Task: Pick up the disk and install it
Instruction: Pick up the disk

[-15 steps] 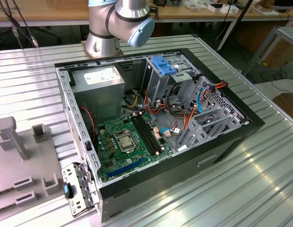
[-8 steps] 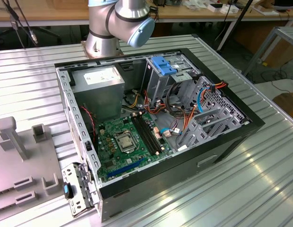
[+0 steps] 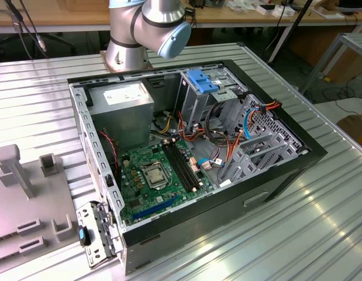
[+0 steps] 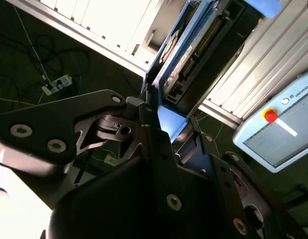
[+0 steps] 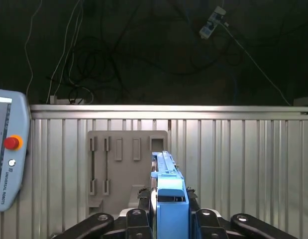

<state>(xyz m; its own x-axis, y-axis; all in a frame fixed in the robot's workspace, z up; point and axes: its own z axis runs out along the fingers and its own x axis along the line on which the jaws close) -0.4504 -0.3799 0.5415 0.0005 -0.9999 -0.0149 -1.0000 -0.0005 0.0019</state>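
My gripper (image 5: 171, 221) is shut on the disk (image 5: 168, 191), a dark drive in a bright blue carrier, held edge-on between the two black fingers (image 5: 136, 219). In the second wrist view the disk (image 4: 193, 47) sticks out past the gripper (image 4: 166, 132), its blue carrier end clamped in the jaws. In the first wrist view the disk is seen against a grey fixture plate (image 5: 119, 169) that lies on the ribbed metal table (image 5: 243, 164). The open computer case (image 3: 286, 170) lies on its side in the exterior view, with a drive cage (image 3: 198, 102) at the back.
A light-blue latch plate (image 3: 201, 79) tops the drive cage. The arm's base (image 3: 131, 41) stands behind the case. A grey fixture (image 3: 28, 199) lies on the exterior view's left, with a silver bracket and blue clip (image 3: 82, 236) by the case corner. A teach pendant (image 5: 9, 154) rests on the table.
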